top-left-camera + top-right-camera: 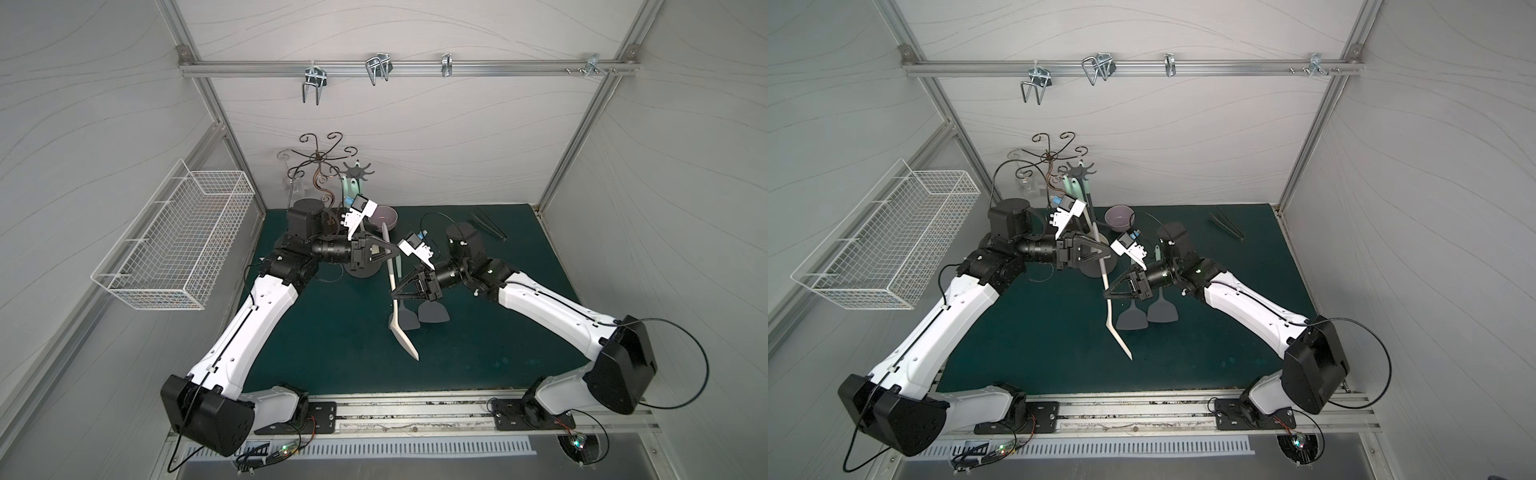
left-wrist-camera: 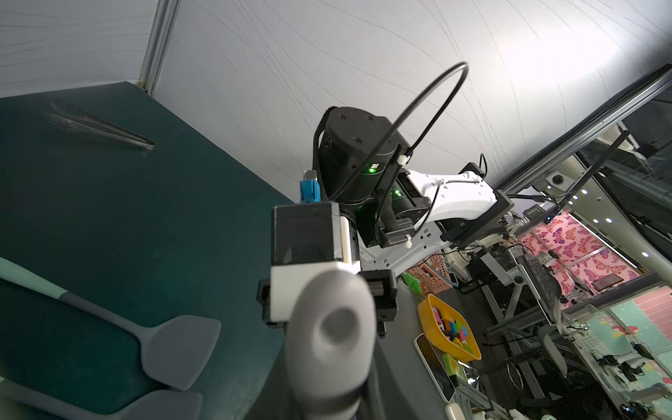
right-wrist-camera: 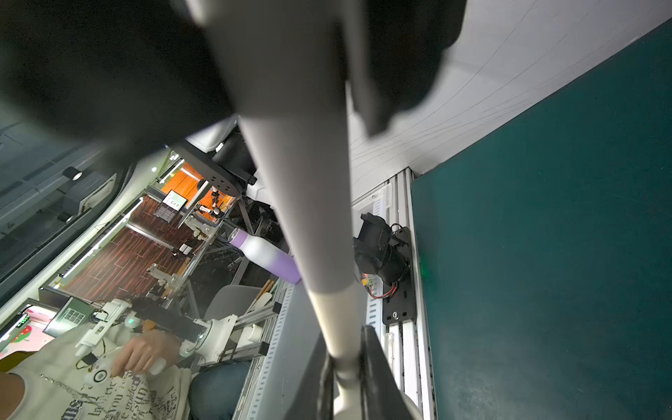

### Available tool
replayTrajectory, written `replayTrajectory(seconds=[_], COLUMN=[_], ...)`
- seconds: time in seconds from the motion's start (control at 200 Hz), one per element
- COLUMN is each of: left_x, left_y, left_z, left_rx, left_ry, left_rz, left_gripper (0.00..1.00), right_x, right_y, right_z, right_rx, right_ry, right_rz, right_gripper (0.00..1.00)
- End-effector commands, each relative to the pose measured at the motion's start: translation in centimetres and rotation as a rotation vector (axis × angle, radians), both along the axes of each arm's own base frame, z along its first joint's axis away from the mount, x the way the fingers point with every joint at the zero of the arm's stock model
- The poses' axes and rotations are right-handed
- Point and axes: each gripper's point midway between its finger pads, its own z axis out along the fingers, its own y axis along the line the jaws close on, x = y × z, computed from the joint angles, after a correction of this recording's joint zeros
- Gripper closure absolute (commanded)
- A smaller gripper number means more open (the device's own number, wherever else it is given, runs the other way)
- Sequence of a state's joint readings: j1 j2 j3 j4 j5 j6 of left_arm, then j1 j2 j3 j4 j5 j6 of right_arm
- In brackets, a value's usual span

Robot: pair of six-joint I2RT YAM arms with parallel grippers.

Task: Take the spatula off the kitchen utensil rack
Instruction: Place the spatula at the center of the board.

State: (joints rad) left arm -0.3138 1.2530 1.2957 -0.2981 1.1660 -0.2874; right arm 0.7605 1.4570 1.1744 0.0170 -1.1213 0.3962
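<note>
Just beside the kitchen utensil rack (image 1: 358, 170), the right gripper (image 1: 393, 294) pinches the spatula (image 1: 401, 333).
Left gripper (image 1: 390, 250) at its handle; jaws' state unclear.

Inventory:
- Cream-white spatula with pale grey handle (image 1: 404, 338) ×1, bench (image 1: 332, 357) centre.
- Grey-bladed, mint-handled spatulas (image 1: 432, 312) ×2, flat just beside it.
- Dark-grey pole rack with star top (image 1: 358, 169) ×1 and brown curly-wire stand (image 1: 320, 164) ×1, both 11 o'clock.
- Mint-handled utensils (image 1: 1068, 185) hanging on the rack: count unclear.
- Purple bowl (image 1: 392, 218) ×1, 12 o'clock.
- Black tongs (image 1: 490, 226) ×1, 1 o'clock.
- White wire basket (image 1: 174, 237) ×1, 9 o'clock wall.
- Metal rail hooks (image 1: 377, 68) ×4, 12 o'clock wall.
- White-and-black arms (image 1: 257, 328) ×2.
</note>
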Motion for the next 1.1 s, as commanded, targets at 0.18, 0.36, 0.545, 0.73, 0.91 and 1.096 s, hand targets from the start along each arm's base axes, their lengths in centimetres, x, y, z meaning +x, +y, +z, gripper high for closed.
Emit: replayTrajectory(seconds=[0.18,0.36,0.545,0.73,0.91,1.096], left_x=[2.4,5.1,6.2,4.8,5.1,6.0], left_y=[1.5,4.5,5.3,1.0,-0.9,-1.5], left_z=[-0.8,-2.8,-5.8,-7.7,-8.6,-8.7], left_rx=[0.087,0.194,0.171,0.19,0.169,0.157], left_ry=[-0.078,-0.046,0.115,0.122,0.151,0.158], left_rz=[0.18,0.483,0.656,0.601,0.566,0.573], left_gripper=[0.62,0.22,0.25,0.32,0.38,0.43], right_x=[1.3,6.0,8.5,9.4,9.5,8.8], right_y=[0.5,-0.9,-2.6,-3.1,-3.2,-2.5], right_z=[-1.3,-4.3,-5.6,-6.2,-6.4,-6.3], right_rx=[-0.078,-0.266,-0.42,-0.522,-0.547,-0.512], right_ry=[0.006,-0.199,-0.458,-0.531,-0.527,-0.512], right_rz=[-0.11,-0.514,-0.796,-0.901,-0.933,-0.893], right_gripper=[1.0,1.0,1.0,1.0,1.0,1.0])
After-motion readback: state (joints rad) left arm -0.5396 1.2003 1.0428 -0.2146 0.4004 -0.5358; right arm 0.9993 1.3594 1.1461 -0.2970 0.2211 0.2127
